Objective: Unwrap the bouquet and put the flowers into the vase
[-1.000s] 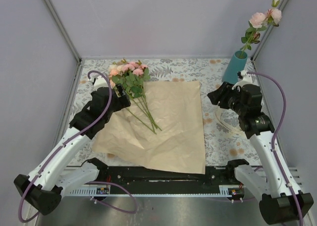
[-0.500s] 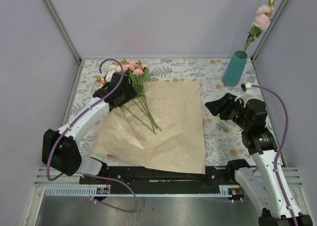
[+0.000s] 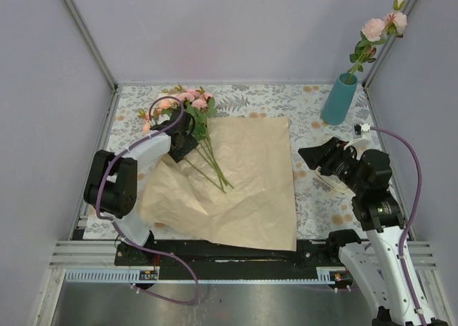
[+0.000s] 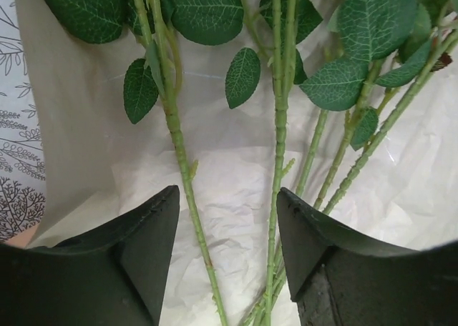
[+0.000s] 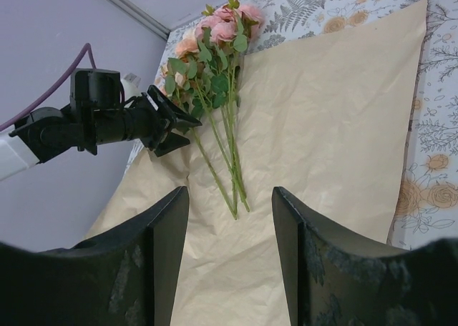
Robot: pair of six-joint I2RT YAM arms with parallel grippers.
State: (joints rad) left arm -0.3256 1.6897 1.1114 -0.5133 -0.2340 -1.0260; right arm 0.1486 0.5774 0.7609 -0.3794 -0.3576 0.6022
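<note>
top external: kraft paper (image 3: 243, 176) lies spread open on the bench (image 3: 315, 190); the flowers (image 3: 192, 111) lie loose on its far-left corner, heads toward the back wall, stems fanning toward the middle.
vase (image 3: 338, 101): upright at the far-right corner, well apart from the bunch; one rose stem (image 3: 372, 29) stands in it.
step: unwrapping looks done; picking from the pile is in hand.
left gripper (image 3: 182, 139): low over the stems just below the leaves; left wrist view shows jaws apart, two stems between them, neither pinched.
right gripper (image 3: 308, 154): hovers near the paper's right edge, jaws apart, holding nothing.
next move: pinch a stem, lift it clear, carry it across, lower the cut end into a narrow mouth.
in the way: neighbouring stems and leaves crowd the jaws and may tangle; the standing rose takes part of the vase mouth.
</note>
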